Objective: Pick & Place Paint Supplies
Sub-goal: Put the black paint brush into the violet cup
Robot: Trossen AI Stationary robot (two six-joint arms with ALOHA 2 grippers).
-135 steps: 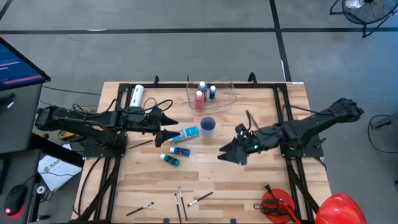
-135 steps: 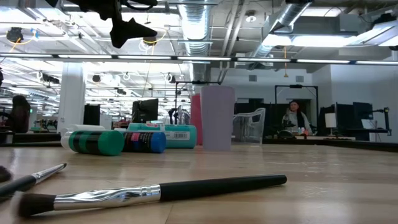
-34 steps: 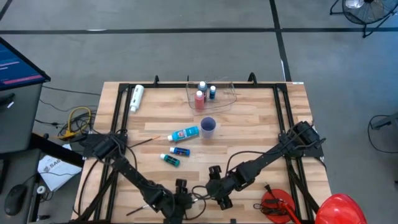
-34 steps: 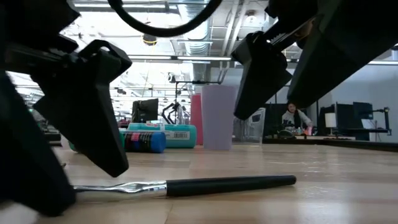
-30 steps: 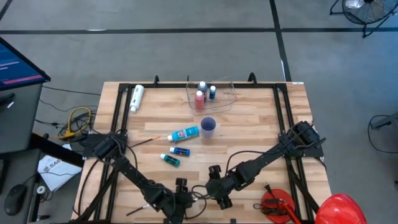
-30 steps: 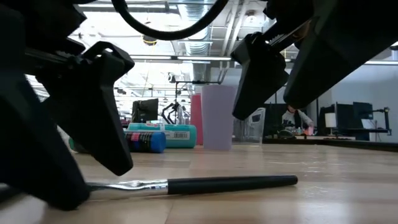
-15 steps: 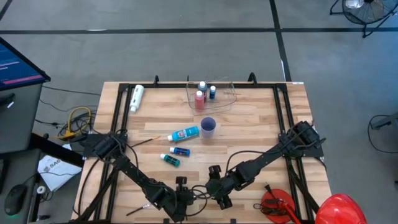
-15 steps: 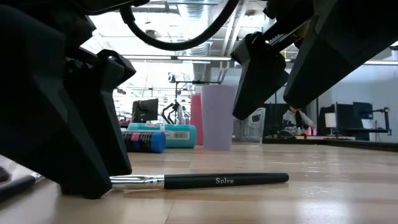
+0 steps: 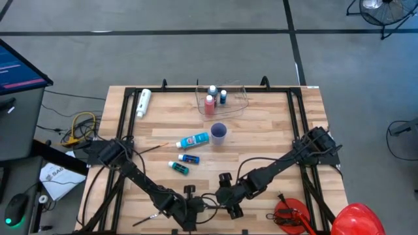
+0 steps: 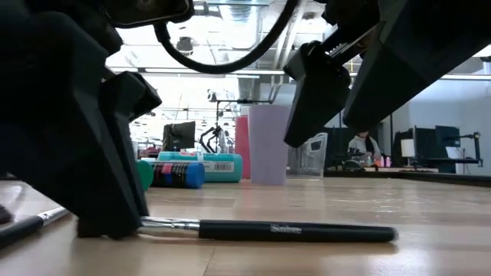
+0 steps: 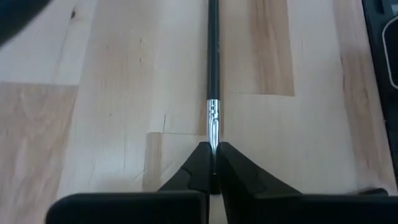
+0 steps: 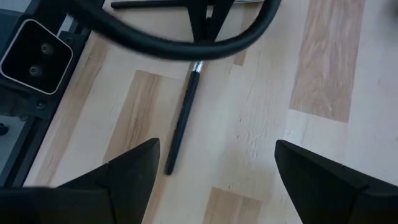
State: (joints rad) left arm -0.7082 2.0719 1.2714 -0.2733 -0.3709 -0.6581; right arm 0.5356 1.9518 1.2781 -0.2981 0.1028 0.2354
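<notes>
Pinching brush [image 11: 212, 81] ferrule, left tool [image 11: 211, 163] | logo visible low view only

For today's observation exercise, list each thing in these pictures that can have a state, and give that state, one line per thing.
left hand: shut on the brush's bristle end, low at the table's near edge
right hand: open, above the brush handle
brush: flat on the table, pinched at its tip
light blue tube: lying on its side
clear tub: upright, holding bottles
purple cup: standing upright
</notes>
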